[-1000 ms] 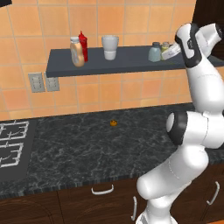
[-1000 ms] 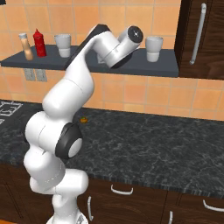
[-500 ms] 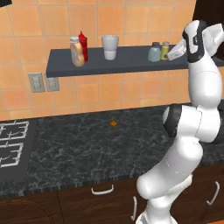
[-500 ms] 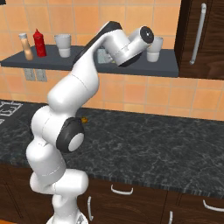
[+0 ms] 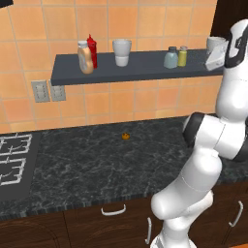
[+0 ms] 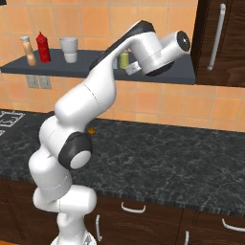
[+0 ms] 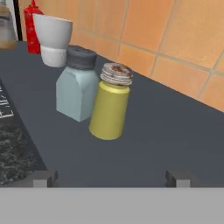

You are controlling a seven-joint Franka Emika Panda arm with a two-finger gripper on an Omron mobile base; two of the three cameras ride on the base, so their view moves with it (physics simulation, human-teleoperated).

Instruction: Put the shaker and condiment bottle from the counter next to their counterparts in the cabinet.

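Observation:
The yellow-green shaker (image 7: 109, 107) (image 5: 182, 56) (image 6: 124, 60) stands upright on the slate-grey cabinet shelf (image 5: 145, 69), close beside the pale grey-blue shaker (image 7: 78, 89) (image 5: 170, 57). My gripper (image 7: 111, 178) (image 5: 208, 62) is open and empty, a short way back from the shaker at the shelf's right end. At the left end of the shelf, the tan condiment bottle (image 5: 85, 57) (image 6: 28, 50) stands right next to the red squeeze bottle (image 5: 91, 50) (image 6: 43, 47). The black marble counter (image 5: 97, 160) lies below.
A white cup (image 5: 122, 52) (image 7: 53, 38) stands mid-shelf between the bottles and the shakers. A small orange bit (image 5: 125, 136) lies on the counter. The stove (image 5: 12, 164) is at far left, wall outlets (image 5: 48, 91) under the shelf, and a tall dark cupboard (image 6: 217, 43) right of the shelf.
The jaws have opened and let go of the shaker, which stays standing beside the grey-blue one. The hand has drawn back to the right, away from it.

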